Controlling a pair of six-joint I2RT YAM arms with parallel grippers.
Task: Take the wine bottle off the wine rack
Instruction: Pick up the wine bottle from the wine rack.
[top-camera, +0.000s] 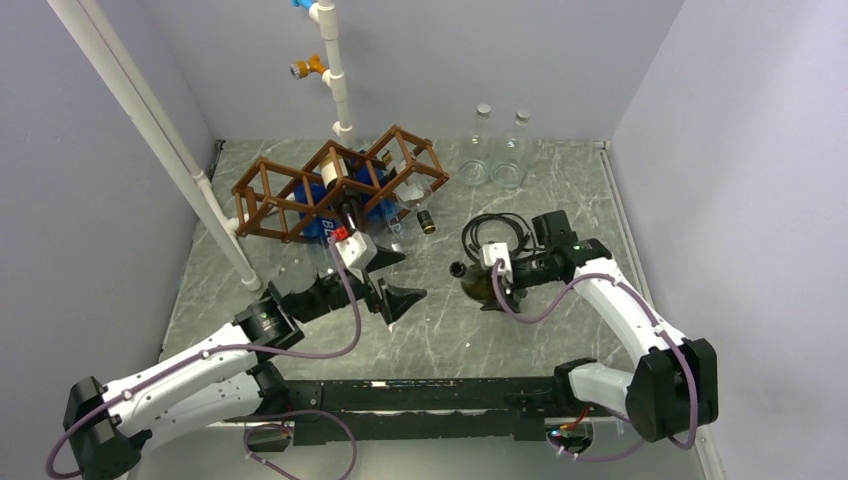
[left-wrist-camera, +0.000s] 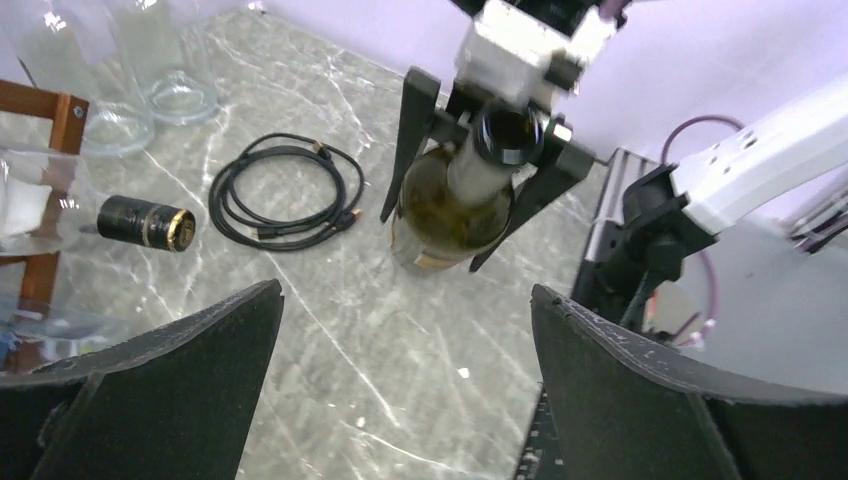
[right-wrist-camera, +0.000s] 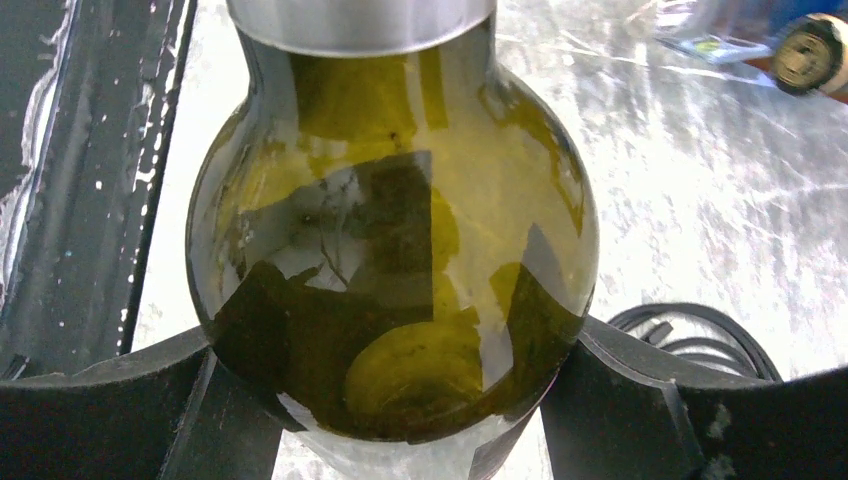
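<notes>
Top external, wine rack (top-camera: 329, 150) far left holding blue bottle (top-camera: 320, 226) and clear bottle (top-camera: 408, 192), right gripper (top-camera: 490, 285) clamped on wine bottle (top-camera: 472, 278), neck leaning left, left gripper (top-camera: 400, 278) wide apart.

- wine bottle (right-wrist-camera: 400, 250): upper and lower ends cut off by the frame edges in the right wrist view.
- blue object (top-camera: 322, 225) in wine rack (top-camera: 300, 185): partly hidden by lattice, lettering partly readable.

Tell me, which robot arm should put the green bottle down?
Right. The right gripper is clamped around the wine bottle, which is already clear of the wine rack. The left gripper is open, empty, and apart from the bottle.
</notes>
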